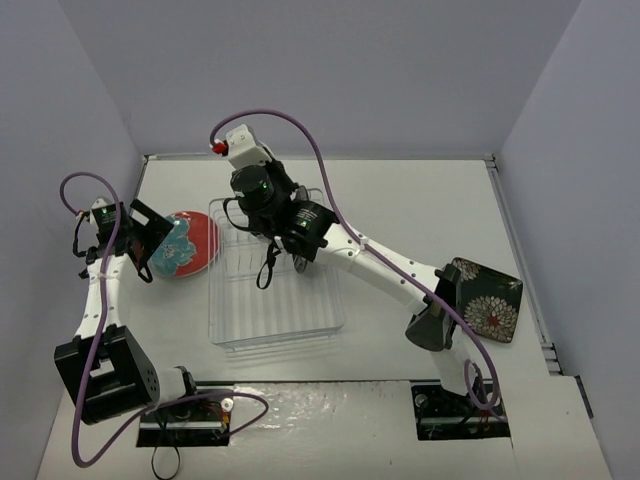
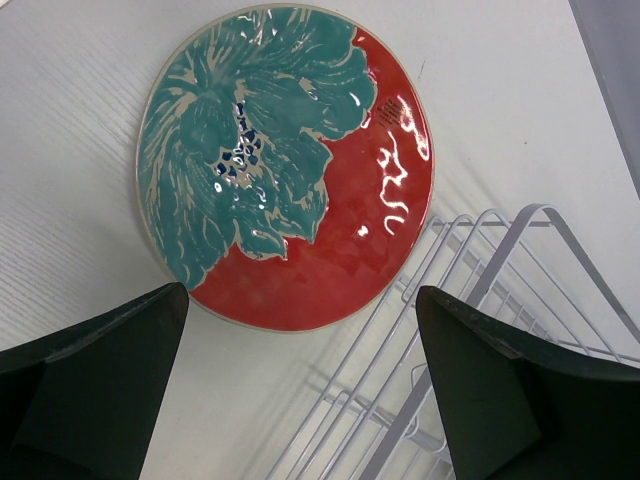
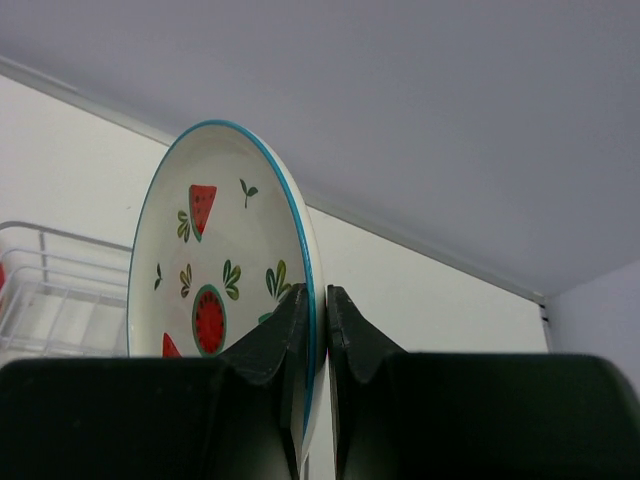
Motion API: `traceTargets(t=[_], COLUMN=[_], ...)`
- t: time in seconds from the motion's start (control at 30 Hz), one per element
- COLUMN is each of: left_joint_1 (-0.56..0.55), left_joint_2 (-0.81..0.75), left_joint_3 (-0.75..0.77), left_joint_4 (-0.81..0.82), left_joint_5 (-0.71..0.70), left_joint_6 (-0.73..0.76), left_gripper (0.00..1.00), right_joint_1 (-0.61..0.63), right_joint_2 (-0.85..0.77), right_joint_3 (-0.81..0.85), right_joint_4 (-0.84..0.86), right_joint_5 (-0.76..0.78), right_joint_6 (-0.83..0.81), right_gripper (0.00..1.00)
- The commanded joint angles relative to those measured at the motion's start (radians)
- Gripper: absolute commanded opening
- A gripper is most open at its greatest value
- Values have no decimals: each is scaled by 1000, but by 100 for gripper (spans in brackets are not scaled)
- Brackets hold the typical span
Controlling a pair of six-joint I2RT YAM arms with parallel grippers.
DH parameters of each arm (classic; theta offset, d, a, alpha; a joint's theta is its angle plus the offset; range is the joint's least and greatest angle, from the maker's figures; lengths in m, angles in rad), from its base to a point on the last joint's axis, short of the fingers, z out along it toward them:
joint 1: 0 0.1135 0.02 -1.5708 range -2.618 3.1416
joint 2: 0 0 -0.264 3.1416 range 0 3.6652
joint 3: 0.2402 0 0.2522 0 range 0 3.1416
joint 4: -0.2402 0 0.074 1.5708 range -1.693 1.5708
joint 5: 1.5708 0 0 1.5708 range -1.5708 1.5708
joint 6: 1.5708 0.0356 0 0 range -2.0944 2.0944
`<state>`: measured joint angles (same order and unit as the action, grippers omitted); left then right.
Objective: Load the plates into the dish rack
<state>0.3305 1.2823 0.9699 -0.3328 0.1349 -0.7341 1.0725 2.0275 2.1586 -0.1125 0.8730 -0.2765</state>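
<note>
1. L side. We see the L arm (image 1: 100,290) reaching fwd along the left edge of the table (image 1: 400,200). L jaws are spread wide and empty. They hang above the near-left rim of the red plate (image 1: 185,246). In the L wrist view the red plate (image 2: 330,250) lies flat on the table, teal flower side up, and shows between the two dark fingers (image 2: 100,390). Nothing touches it.

2. Rack. The rack (image 1: 275,290) sits mid-table, long axis front to back. Its left edge is just beside the red plate. The L wrist view shows a rack corner (image 2: 480,300) close to the plate rim; we cannot tell whether they touch.

3. R side. The R arm (image 1: 380,265) stretches diagonally from its base to over the far end of the rack. R jaws are pressed together on the rim of the melon plate (image 3: 215,260), one finger (image 3: 270,350) on the face, the other on the back. The plate stands on edge, approx. upright, w/ its face toward the rack wires at the left of that view. In the top view the arm hides most of this plate, so we cannot tell whether it sits between prongs.

4. Black plate (image 1: 488,300). Square, white flowers, flat at the right side of the table, partly behind the R arm, well apart from the rack.
</note>
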Motion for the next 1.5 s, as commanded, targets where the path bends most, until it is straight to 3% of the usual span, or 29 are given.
traceTargets(t=[0.0, 0.47, 0.8, 1.47], left_joint_1=[4, 6, 7, 7], left_joint_2=[-38, -41, -46, -43], left_joint_3=[12, 12, 9, 3], left_joint_4=[46, 49, 49, 55], left_joint_5=[14, 20, 22, 25], left_joint_6=[15, 15, 16, 18], left_gripper=[97, 97, 97, 97], right_joint_1=[15, 16, -6, -23], right_joint_2=[-12, 52, 93, 149], right_joint_3=[35, 35, 27, -16], right_joint_4=[292, 254, 118, 67], right_joint_5=[245, 299, 237, 242], right_joint_6=[-177, -255, -151, -109], right_gripper=[0, 0, 0, 0])
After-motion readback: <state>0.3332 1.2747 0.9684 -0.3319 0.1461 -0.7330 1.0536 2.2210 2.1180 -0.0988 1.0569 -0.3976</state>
